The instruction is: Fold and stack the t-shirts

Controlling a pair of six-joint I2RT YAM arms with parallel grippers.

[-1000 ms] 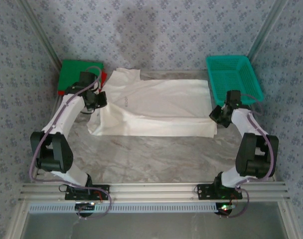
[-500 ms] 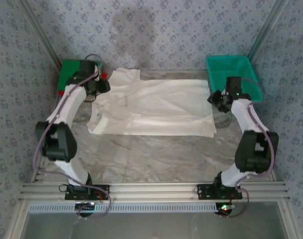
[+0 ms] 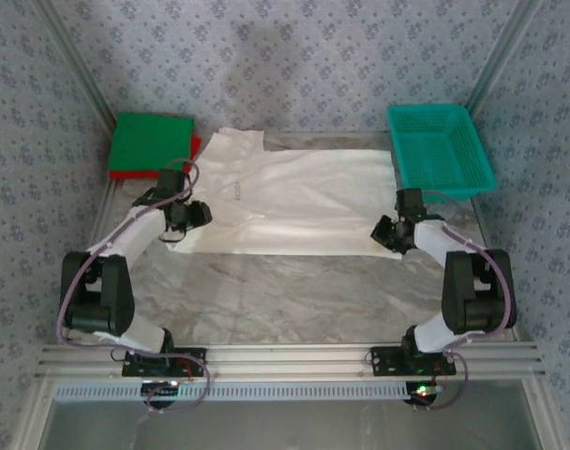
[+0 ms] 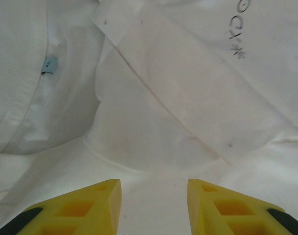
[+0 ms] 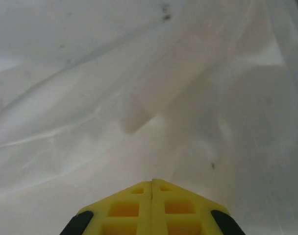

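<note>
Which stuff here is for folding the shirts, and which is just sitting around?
For the job:
- off-white t-shirt, spread flat
- green t-shirt, folded
- red t-shirt, under the green one

Just lying about:
- teal basket

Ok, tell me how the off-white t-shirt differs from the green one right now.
The off-white t-shirt lies spread out and wrinkled across the middle of the table; the green t-shirt is folded into a neat square at the far left corner. The off-white one covers far more surface than the green one. The green one rests on a red t-shirt, the off-white one on the table itself. Both lie flat.
</note>
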